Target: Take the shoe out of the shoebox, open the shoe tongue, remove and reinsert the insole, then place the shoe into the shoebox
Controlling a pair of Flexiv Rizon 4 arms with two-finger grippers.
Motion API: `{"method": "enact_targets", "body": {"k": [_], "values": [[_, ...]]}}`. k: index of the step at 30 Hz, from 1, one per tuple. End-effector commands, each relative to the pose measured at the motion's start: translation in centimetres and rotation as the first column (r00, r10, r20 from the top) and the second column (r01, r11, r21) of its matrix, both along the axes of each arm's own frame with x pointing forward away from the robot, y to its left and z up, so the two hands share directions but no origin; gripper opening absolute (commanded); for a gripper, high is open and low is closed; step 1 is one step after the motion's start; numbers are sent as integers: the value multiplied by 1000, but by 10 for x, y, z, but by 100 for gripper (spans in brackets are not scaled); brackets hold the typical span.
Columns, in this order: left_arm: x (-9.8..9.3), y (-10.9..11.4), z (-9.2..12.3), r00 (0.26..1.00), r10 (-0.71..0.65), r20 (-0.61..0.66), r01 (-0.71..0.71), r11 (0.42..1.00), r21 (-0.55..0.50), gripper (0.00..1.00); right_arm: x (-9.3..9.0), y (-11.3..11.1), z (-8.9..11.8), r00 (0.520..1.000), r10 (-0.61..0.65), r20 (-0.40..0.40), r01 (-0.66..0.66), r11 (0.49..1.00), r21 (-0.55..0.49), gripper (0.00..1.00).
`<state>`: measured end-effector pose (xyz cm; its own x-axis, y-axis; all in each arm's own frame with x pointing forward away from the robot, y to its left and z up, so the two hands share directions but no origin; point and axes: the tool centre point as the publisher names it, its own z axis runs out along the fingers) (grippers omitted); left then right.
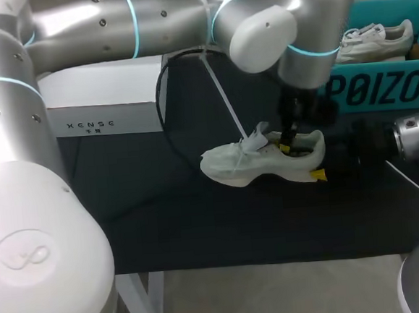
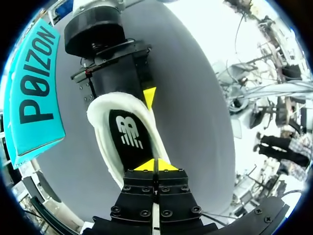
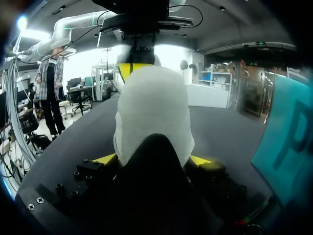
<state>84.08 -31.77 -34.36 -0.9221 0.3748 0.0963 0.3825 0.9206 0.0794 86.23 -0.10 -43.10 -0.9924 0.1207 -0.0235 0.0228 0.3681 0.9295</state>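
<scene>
Your right gripper (image 3: 152, 159) clamps the heel of the white sneaker (image 1: 243, 165) mid-worktop (image 1: 164, 225). Your left gripper (image 2: 156, 165), tips closed together, sits on the black insole (image 2: 129, 139).

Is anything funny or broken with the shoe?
Nothing is spilled or broken. The white shoe sits on the table with its tongue flipped up, which looks a bit odd. The right fingers squeeze its heel from both sides.

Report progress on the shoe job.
Done: shoe is out of the shoebox, on the table. In hand: right end effector clamps the heel; left end effector, tips together, is at the insole, lying in the shoe. Probably left: insole out and back, reboxing.
</scene>
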Motion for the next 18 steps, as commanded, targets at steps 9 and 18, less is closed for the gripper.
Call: {"method": "enact_targets", "body": {"k": [9, 18], "values": [[-3, -10, -18, 998, 64, 17, -64, 998, -11, 0, 1, 1, -2, 1000, -2, 0, 2, 1000, -4, 0], [5, -16, -29, 996, 75, 50, -75, 997, -2, 0, 1, 1, -2, 1000, -2, 0, 2, 1000, -4, 0]]}}
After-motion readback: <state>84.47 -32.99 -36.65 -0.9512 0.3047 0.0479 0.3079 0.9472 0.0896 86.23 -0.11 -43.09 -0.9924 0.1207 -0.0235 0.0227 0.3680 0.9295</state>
